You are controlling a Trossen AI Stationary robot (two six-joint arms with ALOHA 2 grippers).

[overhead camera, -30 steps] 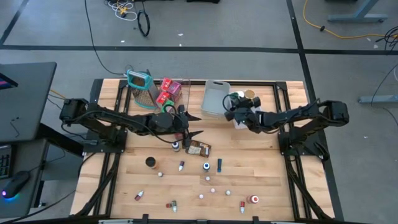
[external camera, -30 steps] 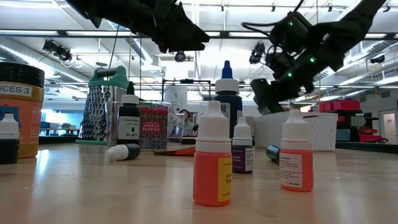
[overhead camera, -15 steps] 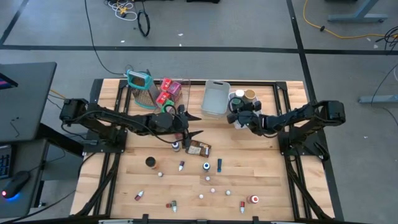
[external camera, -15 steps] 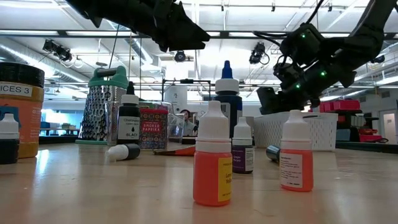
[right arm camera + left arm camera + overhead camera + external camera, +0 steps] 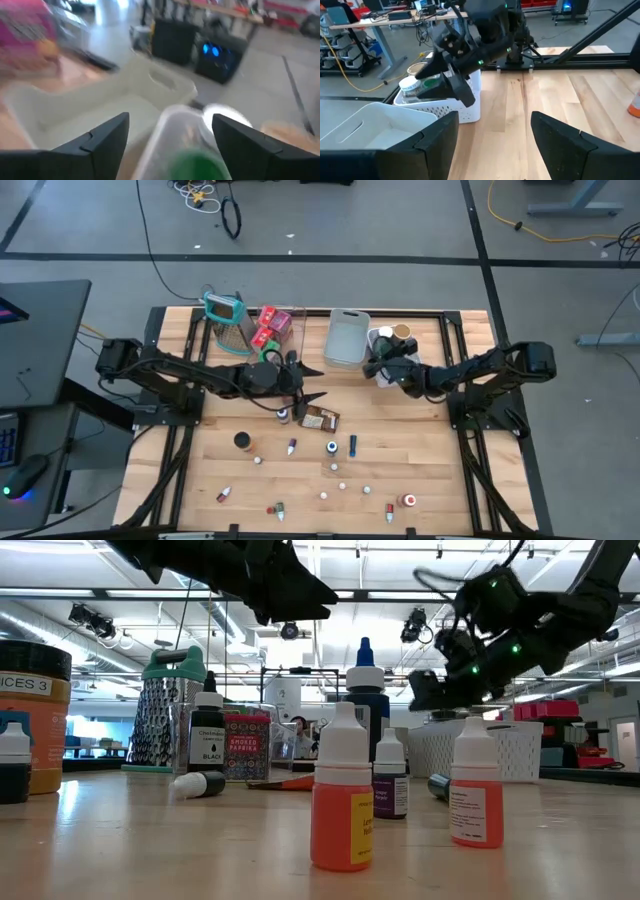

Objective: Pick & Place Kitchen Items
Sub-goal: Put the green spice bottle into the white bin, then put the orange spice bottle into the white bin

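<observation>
My right gripper (image 5: 372, 366) hangs open over the white basket (image 5: 465, 107) at the table's far right. A clear jar with a green lid (image 5: 181, 137) shows between its fingers, among other lidded jars (image 5: 392, 333) in the basket. My left gripper (image 5: 318, 380) stays open and holds nothing in mid-air over the table's middle, above a brown packet (image 5: 320, 418). Little bottles (image 5: 331, 448) and a dark-lidded jar (image 5: 242, 441) stand on the near half of the table. My right gripper has its two fingers (image 5: 100, 142) on either side of the green-lidded jar, coming slanting from the table's right. Whether either finger touches the jar I cannot tell.
A grey bin (image 5: 347, 338) stands left of the basket. Farther left are a clear bin with red packets (image 5: 272, 325) and the teal-framed grater (image 5: 225, 315). Orange dropper bottles (image 5: 343, 800) and small red and white bits (image 5: 408, 501) dot the near table.
My right gripper has stayed over the white basket and has turned only slightly.
</observation>
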